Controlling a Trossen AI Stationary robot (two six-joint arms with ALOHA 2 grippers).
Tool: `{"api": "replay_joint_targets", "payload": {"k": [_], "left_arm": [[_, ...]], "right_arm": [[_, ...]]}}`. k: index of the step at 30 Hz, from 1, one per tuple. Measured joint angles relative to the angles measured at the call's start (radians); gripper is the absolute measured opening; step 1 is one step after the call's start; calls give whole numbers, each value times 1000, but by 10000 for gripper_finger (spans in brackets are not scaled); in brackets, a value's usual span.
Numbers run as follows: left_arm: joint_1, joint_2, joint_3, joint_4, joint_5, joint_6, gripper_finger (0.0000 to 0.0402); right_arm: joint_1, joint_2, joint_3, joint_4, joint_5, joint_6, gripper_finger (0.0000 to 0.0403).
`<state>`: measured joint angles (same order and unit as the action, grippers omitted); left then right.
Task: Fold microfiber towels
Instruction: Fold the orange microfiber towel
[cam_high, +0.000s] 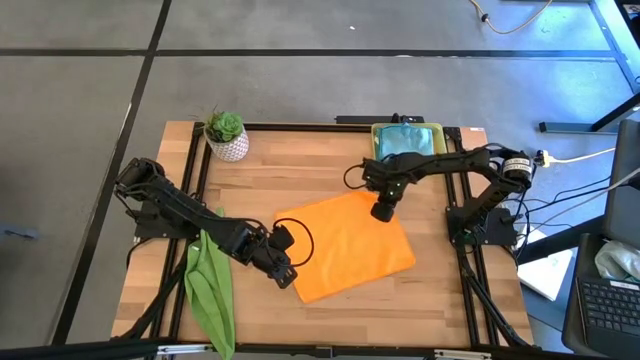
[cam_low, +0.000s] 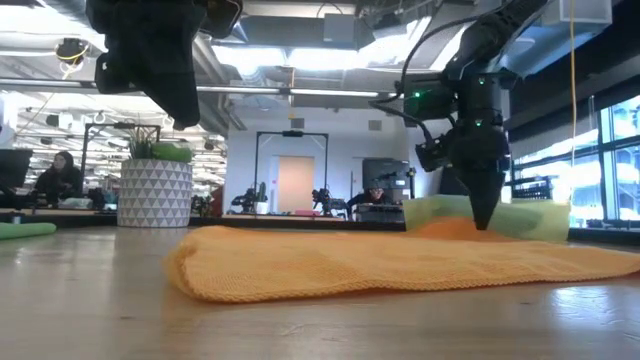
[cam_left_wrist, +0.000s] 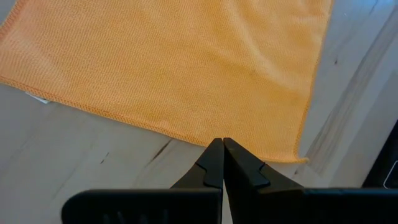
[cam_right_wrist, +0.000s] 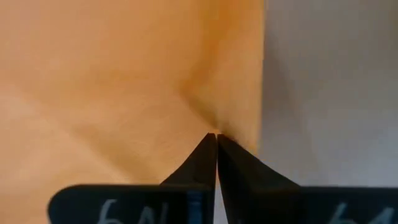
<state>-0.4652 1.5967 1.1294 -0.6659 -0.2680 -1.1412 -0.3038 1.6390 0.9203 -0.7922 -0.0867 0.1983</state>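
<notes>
pinching one orange towel (cam_high: 352, 247), right end effector (cam_high: 382, 212); left end effector (cam_high: 287, 279) closed, one green towel (cam_high: 210, 290) aside.

Even, cool light falls on the high view, and the wooden table (cam_high: 330, 250) shows no hard shadows, only soft dark smudges under the arms. The floor's upper right corner carries a bluish wash. Down at table height, ceiling light panels (cam_low: 300, 55) blaze white and wash out, and the windows (cam_low: 615, 150) at the right glow pale. The near tabletop blurs, the room behind stays soft, and the dark arm at top left is a silhouette. The orange towel (cam_left_wrist: 186, 62) is crisp and bright in the left wrist view; in the right wrist view it goes soft and hazy.
</notes>
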Motion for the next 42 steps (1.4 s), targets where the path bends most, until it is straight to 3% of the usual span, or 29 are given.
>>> {"api": "replay_joint_targets", "payload": {"k": [6, 13, 18, 25, 30, 34, 42], "left_arm": [[0, 0, 0, 0, 0, 0, 1], [0, 0, 0, -10, 9, 30, 1], [-1, -5, 0, -47, 74, 114, 3], [0, -94, -1, -69, 51, 217, 2], [14, -219, -1, -115, -9, 289, 1], [14, -328, 0, -172, -54, 314, 1], [-23, -448, -1, -180, -133, 363, 1]], "right_arm": [[0, 0, 11, 5, 176, 7, 16], [7, -24, 11, -48, 167, 4, 16], [15, -152, 11, -56, 162, 16, 16], [37, -410, 12, -31, 86, 224, 16], [143, -506, 12, 187, -74, 307, 16], [285, -470, 12, 376, -65, 446, 16], [540, -245, 43, 681, -13, 561, 45]]}}
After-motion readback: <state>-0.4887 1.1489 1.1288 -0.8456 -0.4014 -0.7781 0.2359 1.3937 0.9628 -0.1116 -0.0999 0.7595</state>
